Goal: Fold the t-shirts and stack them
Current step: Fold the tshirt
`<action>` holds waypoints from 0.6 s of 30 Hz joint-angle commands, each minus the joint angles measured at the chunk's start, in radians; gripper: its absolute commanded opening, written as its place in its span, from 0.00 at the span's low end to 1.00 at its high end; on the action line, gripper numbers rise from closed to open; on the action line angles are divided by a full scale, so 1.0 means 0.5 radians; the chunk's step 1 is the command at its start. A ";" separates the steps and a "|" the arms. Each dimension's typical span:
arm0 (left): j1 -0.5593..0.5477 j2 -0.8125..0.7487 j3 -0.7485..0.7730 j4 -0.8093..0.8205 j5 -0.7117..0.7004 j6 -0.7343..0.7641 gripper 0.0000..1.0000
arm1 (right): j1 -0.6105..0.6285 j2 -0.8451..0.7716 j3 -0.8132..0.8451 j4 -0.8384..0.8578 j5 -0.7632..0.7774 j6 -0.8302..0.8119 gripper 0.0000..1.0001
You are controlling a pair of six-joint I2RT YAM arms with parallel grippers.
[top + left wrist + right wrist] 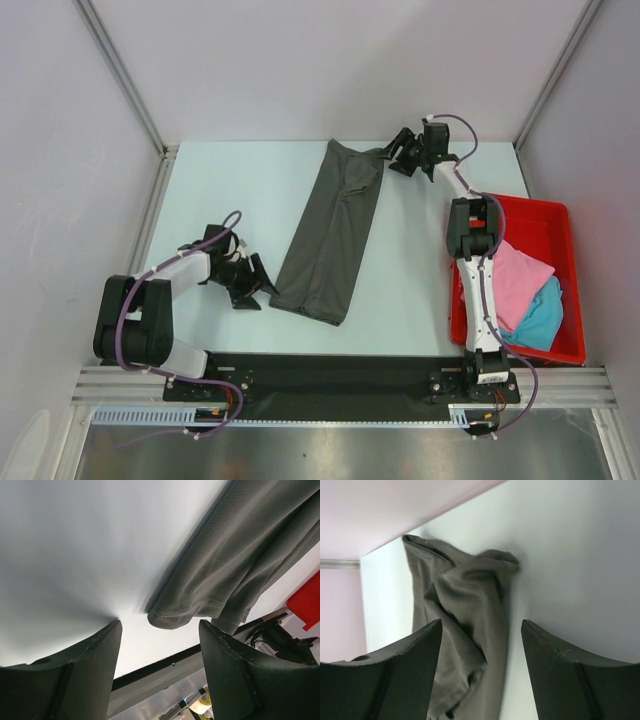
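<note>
Both grippers, left [262,284] and right [397,155], gape empty beside the limp, dark grey shirt [332,233]; I'd pinch its hemmed end corners.

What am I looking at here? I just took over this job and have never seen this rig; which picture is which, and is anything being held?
These are two robot arms bolted at the near edge of a table. The top picture looks down from above and behind them. The other two come from cameras on each wrist; the dark shapes at the bottom of those are that arm's own fingers.

The left gripper sits by the near corner of the grey shirt, a long folded strip lying on the table. The right gripper sits by the strip's far end. Both are open and hold nothing; each wrist view shows cloth just ahead of the fingers.

To the right, a red tray holds a pink shirt and a blue shirt, not yet folded.
</note>
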 commanded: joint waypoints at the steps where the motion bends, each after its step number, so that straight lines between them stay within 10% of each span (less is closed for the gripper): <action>1: 0.012 0.019 0.058 0.084 0.008 0.002 0.69 | -0.107 -0.320 -0.049 -0.391 0.092 -0.158 0.71; 12: -0.021 0.336 0.077 0.237 0.124 0.073 0.60 | -0.012 -1.222 -1.453 -0.352 -0.057 -0.287 0.67; 18: -0.110 0.425 -0.052 0.351 0.097 0.024 0.30 | 0.095 -1.593 -2.042 -0.263 -0.232 -0.259 0.49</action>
